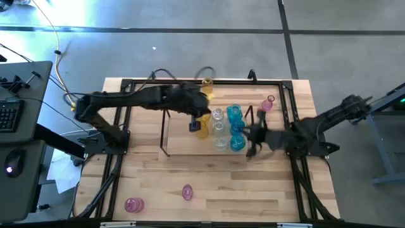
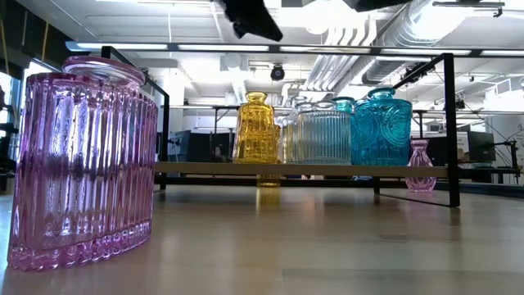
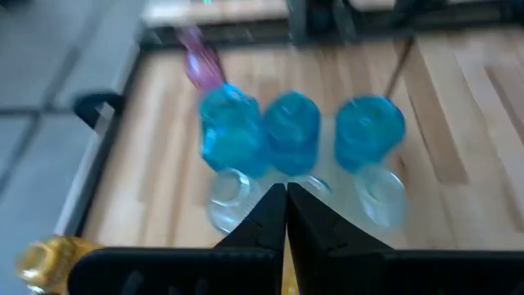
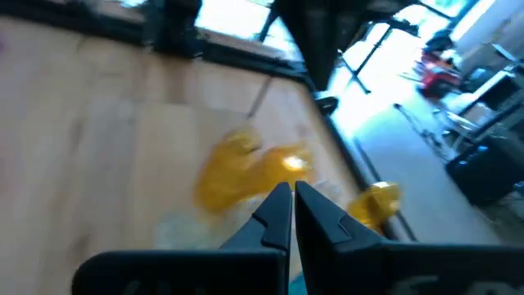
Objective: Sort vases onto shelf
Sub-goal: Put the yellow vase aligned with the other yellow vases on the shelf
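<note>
Left gripper (image 1: 194, 125) fully closed, holding nothing, hovering just above the amber-yellow glass vase (image 1: 202, 128) on the light-wood shelf board (image 1: 183, 136). Clear glass vases (image 1: 219, 130) and cyan-blue glass vases (image 1: 235, 126) stand just beside it. Right gripper (image 1: 252, 143) closed, empty, beside the blue row.
</note>
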Action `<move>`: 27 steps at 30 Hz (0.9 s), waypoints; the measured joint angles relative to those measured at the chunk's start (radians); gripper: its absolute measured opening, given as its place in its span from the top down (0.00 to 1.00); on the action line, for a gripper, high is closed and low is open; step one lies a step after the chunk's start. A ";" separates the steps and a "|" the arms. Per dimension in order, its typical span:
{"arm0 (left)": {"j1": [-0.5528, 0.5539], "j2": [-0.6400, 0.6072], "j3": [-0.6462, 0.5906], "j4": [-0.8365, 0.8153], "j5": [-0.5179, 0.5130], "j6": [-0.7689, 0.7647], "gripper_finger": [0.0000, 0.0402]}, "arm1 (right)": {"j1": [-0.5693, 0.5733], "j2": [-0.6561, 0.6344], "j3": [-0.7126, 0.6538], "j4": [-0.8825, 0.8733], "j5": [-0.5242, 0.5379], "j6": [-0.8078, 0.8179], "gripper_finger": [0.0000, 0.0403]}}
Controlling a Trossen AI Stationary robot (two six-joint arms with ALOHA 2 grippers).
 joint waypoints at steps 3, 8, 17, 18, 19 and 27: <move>0.033 -0.116 -0.194 0.230 0.004 0.016 0.99 | -0.138 0.004 0.064 0.005 -0.121 -0.058 1.00; 0.079 -0.289 -0.459 0.531 0.009 0.001 0.99 | -0.382 0.050 0.160 0.004 -0.349 -0.095 1.00; 0.146 -0.498 -0.753 0.865 0.003 0.027 0.99 | -0.715 0.265 0.340 -0.001 -0.587 -0.172 0.90; 0.159 -0.517 -0.774 0.874 0.003 0.027 0.99 | -0.738 0.296 0.362 -0.002 -0.602 -0.181 0.88; 0.170 -0.534 -0.794 0.889 0.002 0.026 0.99 | -0.760 0.327 0.385 -0.008 -0.612 -0.188 0.85; 0.264 -0.599 -0.879 0.959 0.000 0.033 0.99 | -0.888 0.592 0.608 -0.122 -0.686 -0.196 0.59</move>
